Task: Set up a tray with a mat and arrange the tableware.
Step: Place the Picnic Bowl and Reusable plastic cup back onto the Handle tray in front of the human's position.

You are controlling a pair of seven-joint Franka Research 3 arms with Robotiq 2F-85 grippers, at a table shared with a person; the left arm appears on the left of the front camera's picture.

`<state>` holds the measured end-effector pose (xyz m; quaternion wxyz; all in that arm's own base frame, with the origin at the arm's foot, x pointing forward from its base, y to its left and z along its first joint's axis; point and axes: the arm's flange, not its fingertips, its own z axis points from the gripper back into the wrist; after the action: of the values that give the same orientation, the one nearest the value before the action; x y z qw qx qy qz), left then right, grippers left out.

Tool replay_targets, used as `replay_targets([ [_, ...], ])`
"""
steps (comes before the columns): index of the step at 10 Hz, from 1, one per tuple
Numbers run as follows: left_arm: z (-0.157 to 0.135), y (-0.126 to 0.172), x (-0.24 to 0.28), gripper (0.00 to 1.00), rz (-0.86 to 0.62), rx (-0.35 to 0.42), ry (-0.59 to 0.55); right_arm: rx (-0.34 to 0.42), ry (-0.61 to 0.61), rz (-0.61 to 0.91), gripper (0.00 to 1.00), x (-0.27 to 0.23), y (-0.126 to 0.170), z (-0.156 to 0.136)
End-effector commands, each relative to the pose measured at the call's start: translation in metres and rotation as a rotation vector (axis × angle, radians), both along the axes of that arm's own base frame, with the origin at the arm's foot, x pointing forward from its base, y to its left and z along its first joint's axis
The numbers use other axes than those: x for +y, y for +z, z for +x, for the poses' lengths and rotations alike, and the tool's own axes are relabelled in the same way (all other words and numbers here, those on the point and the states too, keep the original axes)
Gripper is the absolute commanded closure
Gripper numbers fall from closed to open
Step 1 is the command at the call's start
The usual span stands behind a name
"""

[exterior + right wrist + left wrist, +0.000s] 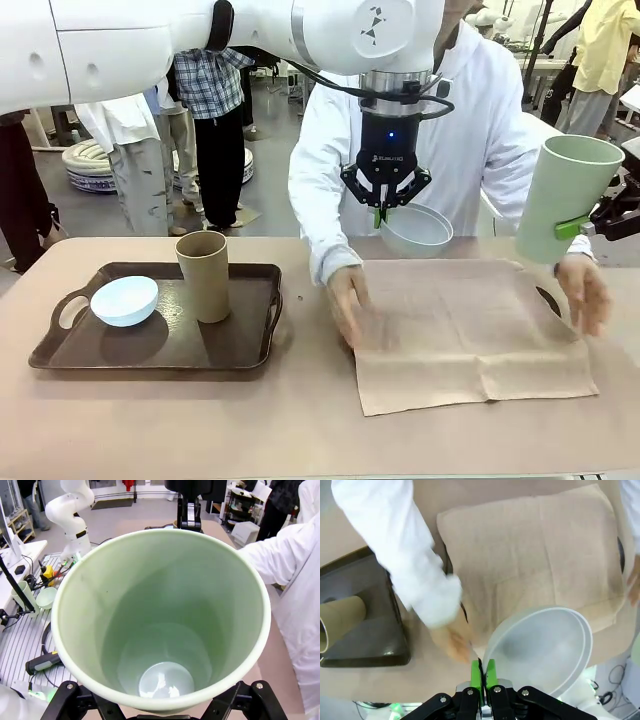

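My left gripper (381, 213) hangs above the table's middle, shut on the rim of the greyish white bowl (416, 231), which also shows in the left wrist view as the bowl (542, 650) pinched between green pads (476, 674). At the right edge my right gripper (580, 228) is shut on the pale green cup (565, 198), held up in the air and slightly tilted; the cup (160, 620) looks empty inside. A beige mat (465, 330) lies over a dark tray under the person's hands (347, 300). The light blue bowl (124, 299) and tan-brown cup (203, 275) stand on the other dark tray (250, 355).
The person in a white coat stands at the far side, one hand on each side of the mat, the right-side hand (585, 290) near the green cup. The tray with the bowl and cup sits at the left. Other people stand in the background.
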<state>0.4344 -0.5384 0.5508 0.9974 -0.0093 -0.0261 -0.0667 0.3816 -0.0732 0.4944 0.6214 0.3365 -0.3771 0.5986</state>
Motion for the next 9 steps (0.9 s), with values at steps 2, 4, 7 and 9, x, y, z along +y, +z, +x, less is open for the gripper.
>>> replay_targets([
  [2, 0.0003, 0.0024, 0.0002, 1.0, -0.003, -0.004, -0.012, 0.0, 0.0, -0.003, 0.77, -0.0006, -0.0001, 0.0021],
  [4, 0.0003, 0.0024, 0.0002, 1.0, -0.003, -0.004, -0.012, 0.0, 0.0, -0.003, 0.77, -0.0006, -0.0001, 0.0021],
  [7, 0.0003, 0.0024, 0.0002, 1.0, -0.003, -0.004, -0.012, 0.0, 0.0, -0.003, 0.77, -0.0006, -0.0001, 0.0021],
  [9, 0.0003, 0.0024, 0.0002, 1.0, -0.003, -0.004, -0.012, 0.0, 0.0, -0.003, 0.77, -0.0006, -0.0001, 0.0021],
])
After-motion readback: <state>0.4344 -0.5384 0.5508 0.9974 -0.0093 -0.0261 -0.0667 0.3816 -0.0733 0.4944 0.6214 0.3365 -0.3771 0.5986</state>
